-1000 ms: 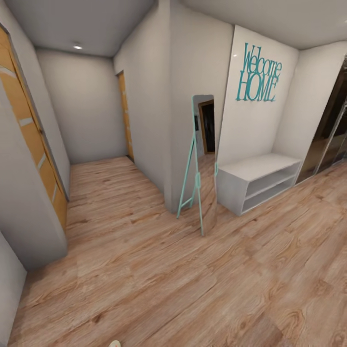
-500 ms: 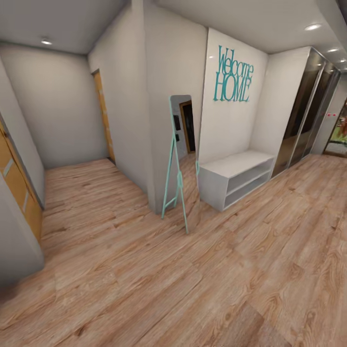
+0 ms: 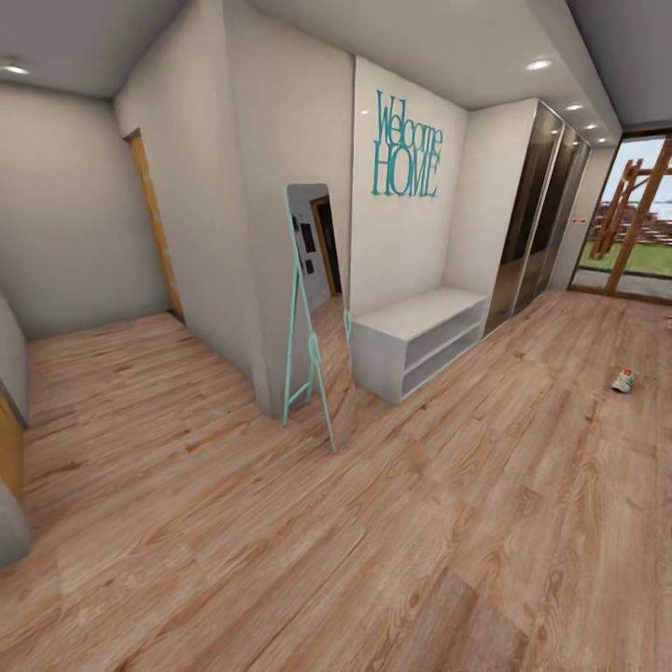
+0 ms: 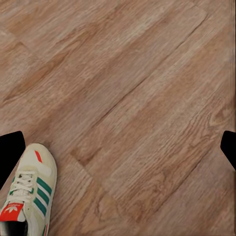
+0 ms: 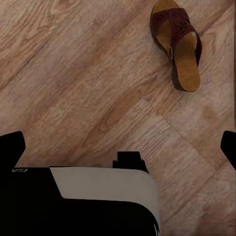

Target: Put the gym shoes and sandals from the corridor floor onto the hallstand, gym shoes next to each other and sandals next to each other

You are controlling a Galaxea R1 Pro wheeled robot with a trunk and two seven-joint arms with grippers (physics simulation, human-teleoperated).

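Wood-grain plank corridor floor point(image 3: 373, 523) runs through every view. Nearest the robot, in the left wrist view, one gym shoe point(image 4: 27, 194) lies flat on the planks just beside the left hand point(image 4: 118, 142), whose two dark fingertips point(image 4: 11, 145) stand wide apart with bare floor between them; the shoe's long axis runs slantwise, toe toward the near finger and its red-tagged tongue away from it. In the right wrist view, one brown sandal point(image 5: 178, 43) rests sole-down on the planks, well apart from the right hand point(image 5: 118, 145), whose fingertips are likewise spread and hold nothing; part of the robot's dark-and-white body point(image 5: 88, 201) sits close by. Judged from these views, the left hand is the nearer to a shoe. Farther off, the head view alone gives the hallstand point(image 3: 420, 338), its top and shelves bare, against the wall under teal lettering point(image 3: 406, 147), with a standing mirror point(image 3: 308, 308) just beside it. A second gym shoe point(image 3: 623, 380) lies well apart from the hallstand, toward the glass door point(image 3: 635, 219).
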